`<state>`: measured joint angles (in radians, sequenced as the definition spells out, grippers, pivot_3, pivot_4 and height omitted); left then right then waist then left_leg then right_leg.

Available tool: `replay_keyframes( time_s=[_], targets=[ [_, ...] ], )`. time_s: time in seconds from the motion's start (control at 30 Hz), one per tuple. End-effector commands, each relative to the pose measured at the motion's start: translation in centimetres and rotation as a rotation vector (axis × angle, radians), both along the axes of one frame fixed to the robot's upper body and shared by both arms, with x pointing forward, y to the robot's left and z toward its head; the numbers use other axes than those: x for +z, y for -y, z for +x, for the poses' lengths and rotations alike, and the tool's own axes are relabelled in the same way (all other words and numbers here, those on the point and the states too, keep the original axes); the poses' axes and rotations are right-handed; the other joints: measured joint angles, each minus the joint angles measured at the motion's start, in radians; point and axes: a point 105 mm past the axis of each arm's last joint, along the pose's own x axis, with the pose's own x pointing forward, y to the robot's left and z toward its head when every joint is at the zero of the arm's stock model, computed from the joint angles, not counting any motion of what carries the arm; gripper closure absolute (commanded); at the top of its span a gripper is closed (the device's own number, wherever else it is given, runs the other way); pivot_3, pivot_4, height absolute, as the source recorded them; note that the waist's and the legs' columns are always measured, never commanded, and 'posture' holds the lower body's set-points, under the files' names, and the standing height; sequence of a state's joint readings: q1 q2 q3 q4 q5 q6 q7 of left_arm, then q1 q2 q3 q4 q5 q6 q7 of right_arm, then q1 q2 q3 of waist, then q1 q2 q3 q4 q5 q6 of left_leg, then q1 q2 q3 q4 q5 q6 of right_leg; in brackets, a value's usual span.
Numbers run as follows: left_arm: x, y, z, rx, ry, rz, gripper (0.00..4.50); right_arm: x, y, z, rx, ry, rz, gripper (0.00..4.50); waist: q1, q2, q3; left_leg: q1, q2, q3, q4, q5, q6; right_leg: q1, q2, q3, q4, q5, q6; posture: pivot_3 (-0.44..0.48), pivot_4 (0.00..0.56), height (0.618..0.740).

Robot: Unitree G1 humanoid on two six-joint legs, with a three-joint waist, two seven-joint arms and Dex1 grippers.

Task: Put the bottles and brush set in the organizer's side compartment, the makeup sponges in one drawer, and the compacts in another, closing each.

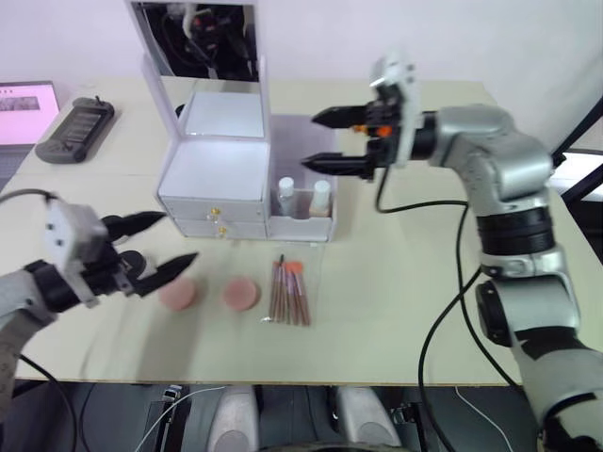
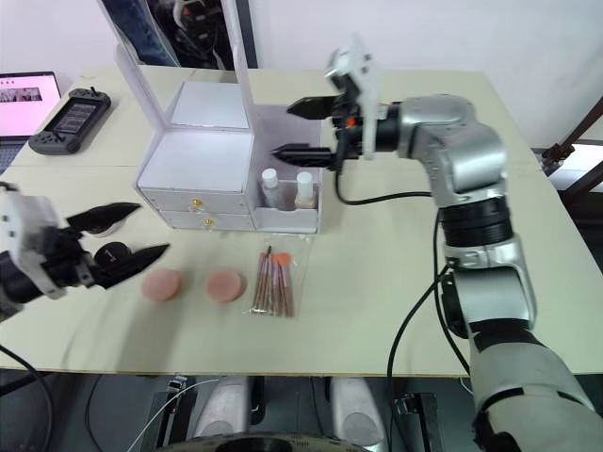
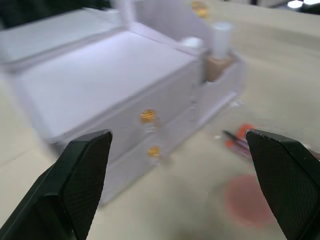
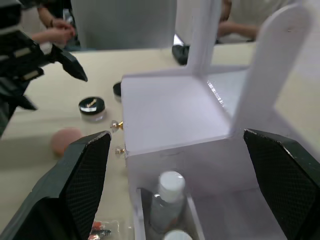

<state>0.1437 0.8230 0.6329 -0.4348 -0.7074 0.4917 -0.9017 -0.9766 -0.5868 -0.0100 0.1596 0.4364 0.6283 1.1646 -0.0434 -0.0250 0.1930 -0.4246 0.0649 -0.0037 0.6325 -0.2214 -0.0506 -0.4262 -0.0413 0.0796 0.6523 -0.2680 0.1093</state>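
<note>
A pale beige table (image 1: 396, 311) with a smooth matte top stands against a light wall, and a white plastic organizer (image 1: 221, 179) sits toward its far middle, boxy, with a tall mirror panel (image 1: 193, 38) rising from its back. Two shallow drawers (image 1: 212, 218) are stacked in its front, each with a small gold knob, both shut. Its side compartment (image 1: 303, 212) on the robot's right holds two upright bottles (image 1: 303, 196) with white caps; their lower halves are hidden behind the compartment wall. In front of the organizer lie two round pink makeup sponges (image 1: 209, 295) side by side, flat and soft-looking, and just to their right a brush set (image 1: 288, 292) of thin pink and orange handles in a clear sleeve; the number of brushes is hard to count. A small round black-lidded compact (image 4: 91, 108) rests near the drawer side in the right wrist view, with a second dark one (image 4: 117, 89) behind it partly cut off by the organizer. The left gripper (image 1: 155, 247) hovers well above the table left of the sponges, its black pointed fingers spread wide and empty. The right gripper (image 1: 330, 139) hangs above the side compartment, jaws apart, holding nothing. A dark handheld controller (image 1: 75, 130) and a laptop corner (image 1: 24, 111) lie at the far left edge.
</note>
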Motion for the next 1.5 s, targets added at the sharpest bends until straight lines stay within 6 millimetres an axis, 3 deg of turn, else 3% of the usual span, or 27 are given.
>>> replay_keyframes(
  time_s=[0.03, 0.1, 0.23, 0.33, 0.47, 0.53, 0.73, 0.93, 1.07, 1.23, 1.37, 1.47, 1.5],
  targets=[
    [0.3, -4.8, -0.7, 0.137, 0.018, 0.009, 0.0, -0.5, 6.0, -0.7, -0.121, 0.036, 0.054, 0.04, 0.002, 0.0, 0.0, 0.0, 0.0, 0.0, 0.0, 0.0, 0.0, 0.001, 0.0, 0.0, -0.001, -0.001, -0.002, 0.0, 0.15, 0.74],
    [0.1, -7.1, -1.3, 0.199, 0.007, 0.027, 0.0, -2.2, 9.3, -0.9, -0.223, 0.041, 0.029, 0.04, 0.0, 0.0, 0.0, -0.001, -0.001, 0.001, 0.0, 0.0, 0.0, 0.001, -0.001, 0.0, -0.003, -0.002, -0.003, 0.0, 0.15, 0.74],
    [-0.3, -9.7, -2.6, 0.243, -0.023, 0.105, 0.0, -4.9, 13.6, -1.9, -0.362, 0.033, -0.001, 0.04, -0.01, 0.0, 0.0, 0.001, 0.0, 0.003, 0.0, 0.0, 0.0, 0.0, -0.001, 0.002, -0.003, -0.002, -0.003, 0.0, 0.15, 0.74],
    [-1.1, -13.4, -3.9, 0.346, -0.06, 0.099, 0.0, -8.3, 18.6, -3.6, -0.532, 0.022, -0.034, 0.04, -0.01, 0.0, 0.0, 0.002, 0.0, 0.003, 0.0, 0.0, 0.0, 0.001, -0.001, 0.001, -0.002, -0.002, -0.004, 0.0, 0.15, 0.74],
    [-2.4, -15.9, -4.3, 0.439, -0.076, 0.02, 0.0, -9.9, 19.8, -4.3, -0.585, 0.042, -0.089, 0.04, -0.022, 0.001, 0.0, 0.004, 0.0, 0.006, 0.0, 0.0, 0.0, 0.002, -0.002, 0.003, -0.003, -0.002, -0.004, 0.0, 0.15, 0.74],
    [-3.2, -16.1, -4.5, 0.438, -0.098, 0.029, 0.0, -10.2, 20.2, -4.5, -0.599, 0.045, -0.1, 0.04, -0.03, 0.0, 0.0, 0.005, 0.0, 0.006, 0.0, 0.0, 0.0, 0.002, -0.002, 0.003, -0.001, -0.002, -0.004, 0.0, 0.15, 0.74],
    [-2.8, -16.1, -4.1, 0.433, -0.081, 0.028, 0.0, -10.6, 20.7, -5.0, -0.606, 0.018, -0.111, 0.04, -0.026, 0.0, 0.0, 0.007, 0.0, 0.006, -0.001, 0.0, 0.0, 0.004, -0.002, 0.004, -0.001, -0.002, -0.004, 0.0, 0.15, 0.74],
    [-1.2, -14.9, -3.1, 0.375, -0.032, 0.017, 0.0, -10.5, 18.9, -4.5, -0.548, -0.033, -0.124, 0.04, -0.026, 0.0, 0.0, 0.007, 0.0, 0.007, -0.001, 0.0, 0.0, 0.004, -0.002, 0.004, -0.001, -0.002, -0.004, 0.0, 0.15, 0.74],
    [-0.1, -12.0, -2.2, 0.257, -0.063, -0.01, 0.0, -9.2, 15.2, -4.9, -0.388, -0.11, -0.128, 0.04, -0.026, 0.0, 0.0, 0.007, 0.0, 0.007, -0.001, 0.0, 0.0, 0.004, -0.002, 0.004, -0.001, -0.002, -0.004, 0.0, 0.15, 0.74],
    [-0.7, -8.1, -1.9, 0.115, -0.281, -0.037, 0.0, -7.8, 9.8, -6.5, -0.166, -0.187, -0.151, 0.04, -0.026, 0.0, 0.0, 0.007, 0.001, 0.007, -0.002, 0.0, 0.0, 0.003, -0.002, 0.004, -0.001, -0.002, -0.004, 0.0, 0.15, 0.74],
    [-0.9, -4.7, -1.1, 0.087, -0.377, 0.006, 0.0, -7.2, 7.0, -6.8, -0.144, -0.13, -0.173, 0.04, -0.022, 0.0, 0.0, 0.007, 0.0, 0.006, -0.001, 0.0, 0.0, 0.003, -0.002, 0.004, -0.001, -0.002, -0.004, 0.0, 0.15, 0.74],
    [-0.5, 0.0, -1.9, -0.119, -0.608, -0.143, 0.89, -7.2, 4.9, -8.1, -0.054, -0.196, -0.172, 0.0, -0.018, -0.001, 0.0, 0.005, 0.0, 0.006, 0.0, 0.0, 0.0, 0.003, -0.002, 0.004, -0.001, -0.002, -0.004, 0.0, 0.15, 0.74],
    [-0.2, 1.6, -2.0, -0.182, -0.653, -0.16, 1.39, -7.1, 4.0, -8.4, -0.028, -0.219, -0.162, 0.0, -0.017, -0.001, 0.0, 0.005, 0.0, 0.005, 0.0, 0.0, 0.0, 0.003, -0.002, 0.003, -0.001, -0.002, -0.004, 0.0, 0.15, 0.74]
  ],
)
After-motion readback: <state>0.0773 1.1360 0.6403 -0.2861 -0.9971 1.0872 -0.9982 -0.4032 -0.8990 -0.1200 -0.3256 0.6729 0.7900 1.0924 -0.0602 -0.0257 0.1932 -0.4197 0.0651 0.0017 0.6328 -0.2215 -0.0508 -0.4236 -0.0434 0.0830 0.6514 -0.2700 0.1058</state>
